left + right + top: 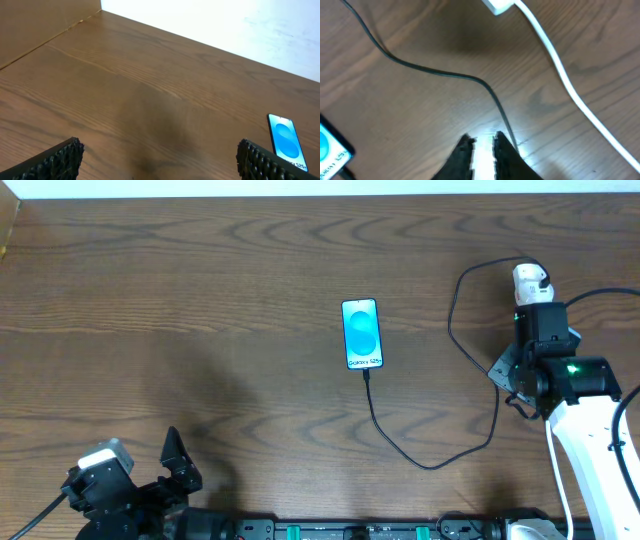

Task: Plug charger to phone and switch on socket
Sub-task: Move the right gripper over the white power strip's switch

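I see the charger [430, 467] meeting the phone's [362, 333] bottom edge, looping right to the socket [530, 277] (mostly under my R arm). R claw [482, 152] is pinched shut right of the phone; L claw [159, 164] gapes wide, lower left of it.

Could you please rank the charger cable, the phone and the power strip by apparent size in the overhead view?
1. Charger cable: the widest reach, though thin.
2. Phone.
3. Power strip: only a small white part shows. The right arm seems to cover the rest, so its rank is unsure.
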Motion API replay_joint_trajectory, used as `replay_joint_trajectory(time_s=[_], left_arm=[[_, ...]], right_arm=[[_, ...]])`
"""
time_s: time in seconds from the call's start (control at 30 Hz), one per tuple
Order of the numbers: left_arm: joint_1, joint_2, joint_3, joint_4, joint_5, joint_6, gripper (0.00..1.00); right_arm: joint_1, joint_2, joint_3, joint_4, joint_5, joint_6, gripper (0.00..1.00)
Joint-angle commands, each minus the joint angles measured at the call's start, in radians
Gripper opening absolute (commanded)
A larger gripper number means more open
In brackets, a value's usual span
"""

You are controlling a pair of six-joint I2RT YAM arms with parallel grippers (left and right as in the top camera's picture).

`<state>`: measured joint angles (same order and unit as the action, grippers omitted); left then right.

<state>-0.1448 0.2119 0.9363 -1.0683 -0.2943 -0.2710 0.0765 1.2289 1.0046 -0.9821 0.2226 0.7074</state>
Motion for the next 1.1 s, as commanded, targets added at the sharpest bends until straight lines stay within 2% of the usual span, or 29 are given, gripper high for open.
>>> replay_joint_trajectory(time_s=[0.0, 0.1, 0.2, 0.37, 0.67, 0.83, 1.07], left_arm=[[0.006, -0.002, 0.011, -0.017, -0.006, -0.015, 0.98], [0.006, -0.002, 0.011, -0.089, -0.006, -0.015, 0.98], [0.006, -0.002, 0.011, -0.158, -0.007, -0.017, 0.98], [0.006, -0.002, 0.01, -0.154, -0.006, -0.016, 0.98], [0.006, -0.002, 0.01, -0.154, -0.006, -0.016, 0.98], [0.006, -0.002, 0.01, -0.154, -0.006, -0.016, 0.98], [0.006, -0.003, 0.01, -0.154, -0.006, -0.016, 0.98]], right_arm=[[-0.008, 0.0, 0.0, 0.019, 0.006, 0.004, 0.08], [-0.008, 0.0, 0.0, 0.021, 0.002, 0.058, 0.01], [-0.008, 0.0, 0.0, 0.021, -0.023, 0.063, 0.01], [-0.022, 0.0, 0.001, 0.017, -0.092, 0.063, 0.01], [-0.174, 0.0, 0.002, -0.042, -0.178, 0.061, 0.01], [-0.285, 0.0, 0.002, -0.059, -0.224, -0.021, 0.01], [-0.373, 0.0, 0.003, -0.061, -0.259, -0.034, 0.01]])
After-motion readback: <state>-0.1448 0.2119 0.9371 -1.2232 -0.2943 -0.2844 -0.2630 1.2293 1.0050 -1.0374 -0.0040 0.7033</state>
